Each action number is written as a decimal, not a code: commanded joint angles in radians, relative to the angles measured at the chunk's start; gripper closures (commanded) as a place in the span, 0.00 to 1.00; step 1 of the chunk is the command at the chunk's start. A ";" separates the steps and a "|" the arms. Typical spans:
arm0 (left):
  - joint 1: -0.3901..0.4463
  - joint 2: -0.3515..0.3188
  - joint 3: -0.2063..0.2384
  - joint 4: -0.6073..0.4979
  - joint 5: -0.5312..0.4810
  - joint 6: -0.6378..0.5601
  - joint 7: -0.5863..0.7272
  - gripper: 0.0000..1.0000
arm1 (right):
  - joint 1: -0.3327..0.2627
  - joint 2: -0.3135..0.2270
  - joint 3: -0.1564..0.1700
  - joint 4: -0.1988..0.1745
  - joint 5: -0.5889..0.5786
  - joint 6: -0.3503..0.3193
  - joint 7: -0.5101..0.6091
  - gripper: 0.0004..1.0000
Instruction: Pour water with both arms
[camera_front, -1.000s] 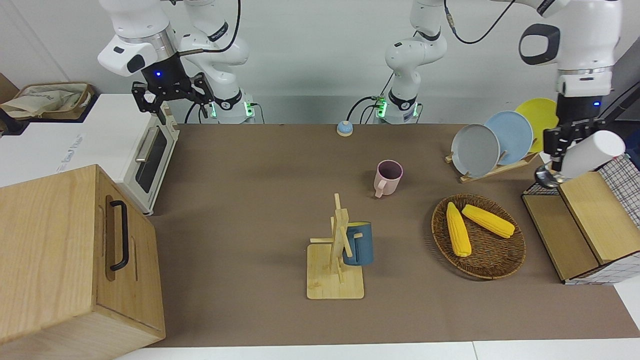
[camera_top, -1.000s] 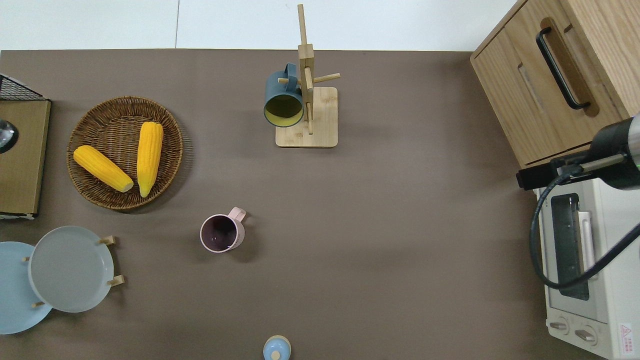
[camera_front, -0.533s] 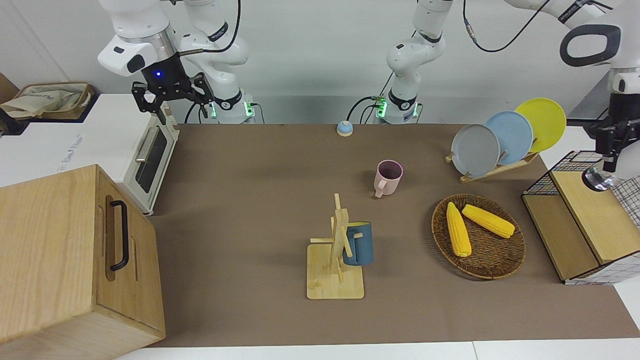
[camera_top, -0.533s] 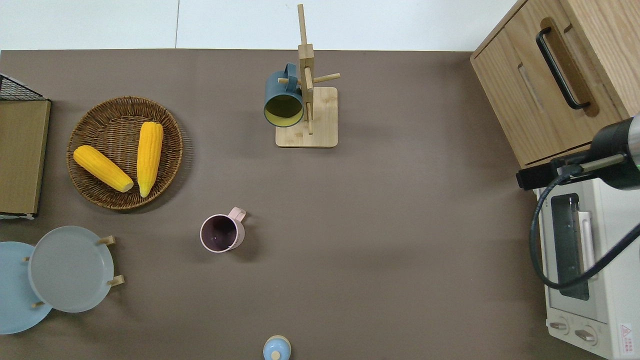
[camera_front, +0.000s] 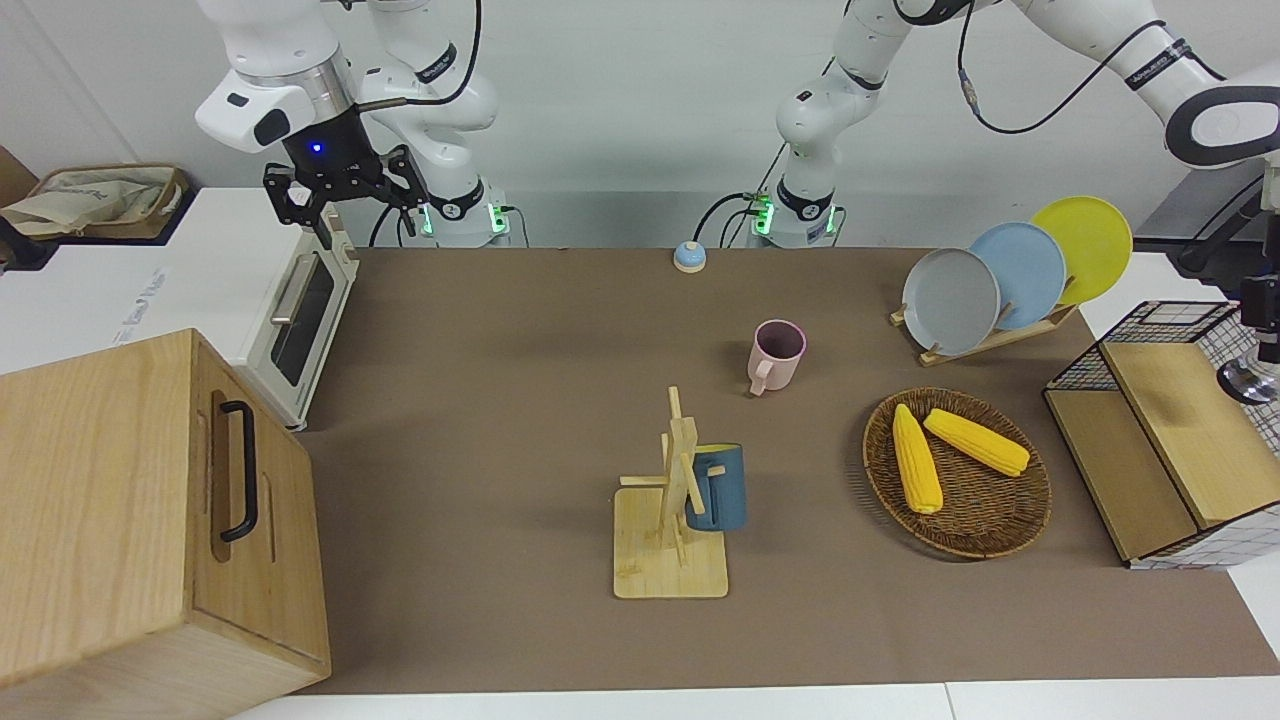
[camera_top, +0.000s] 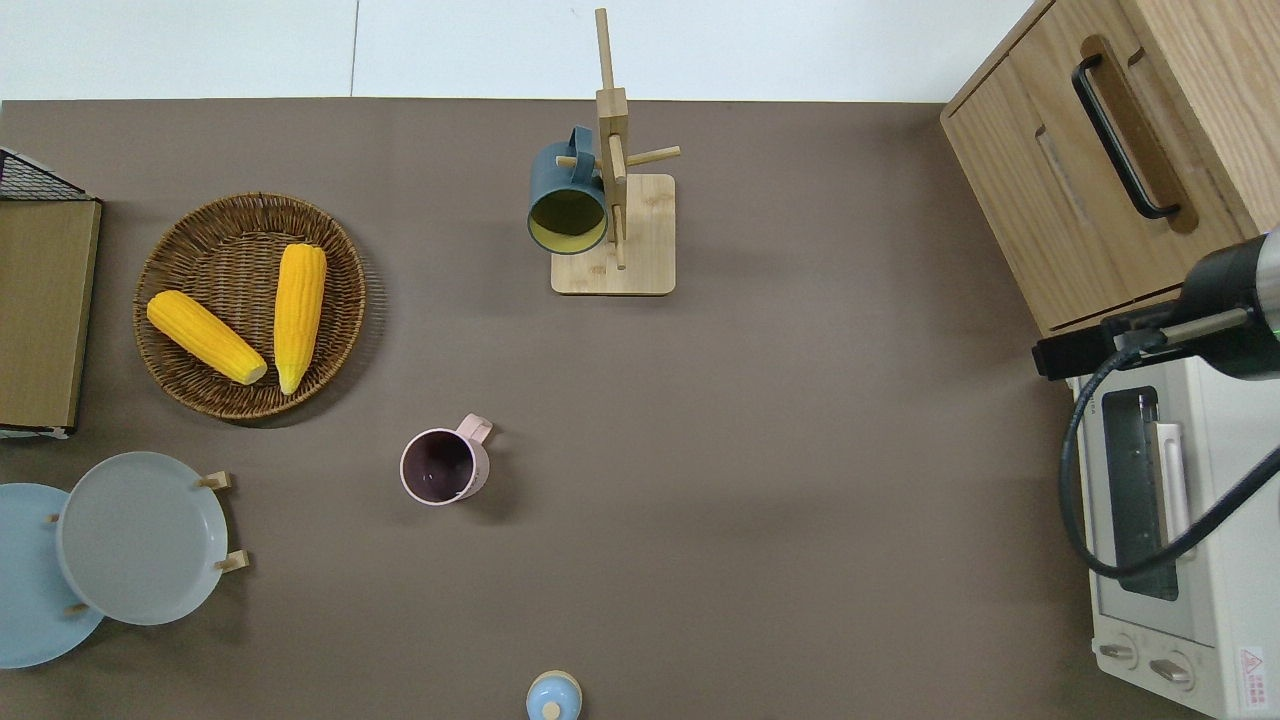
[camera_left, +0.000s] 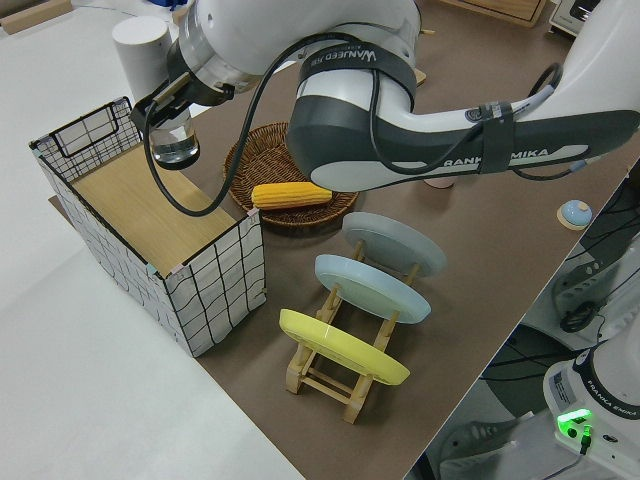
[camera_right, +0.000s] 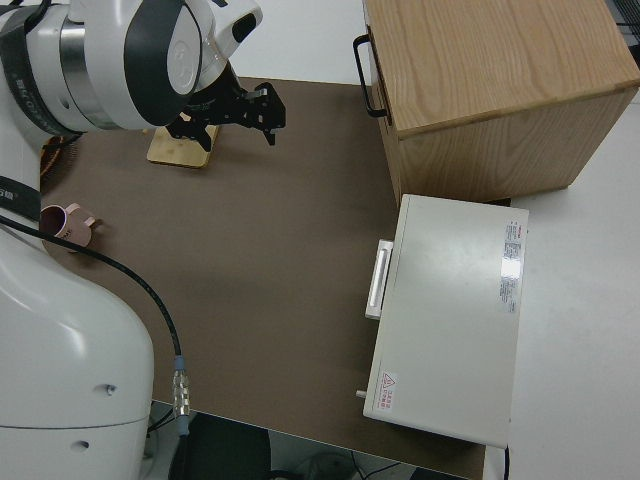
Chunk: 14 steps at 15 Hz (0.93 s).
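With our left claw (camera_left: 165, 112) grasping the bottle (camera_left: 158, 88) over the wire box (camera_left: 150, 215), we should lower it onto the box; right claw (camera_front: 335, 190) released, parked.

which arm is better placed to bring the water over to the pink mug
Left. Its pincer is shut on the white-capped bottle above the wire crate, at the plates' end of the table. The right arm is parked.
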 joint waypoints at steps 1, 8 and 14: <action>0.007 0.065 -0.012 0.037 -0.096 0.071 0.101 1.00 | -0.003 -0.009 0.003 -0.007 -0.008 -0.009 -0.003 0.01; 0.004 0.123 -0.013 0.040 -0.117 0.083 0.122 0.99 | -0.003 -0.009 0.003 -0.007 -0.008 -0.009 -0.003 0.01; 0.002 0.130 -0.015 0.040 -0.113 0.083 0.136 0.57 | -0.003 -0.009 0.003 -0.007 -0.008 -0.009 -0.003 0.01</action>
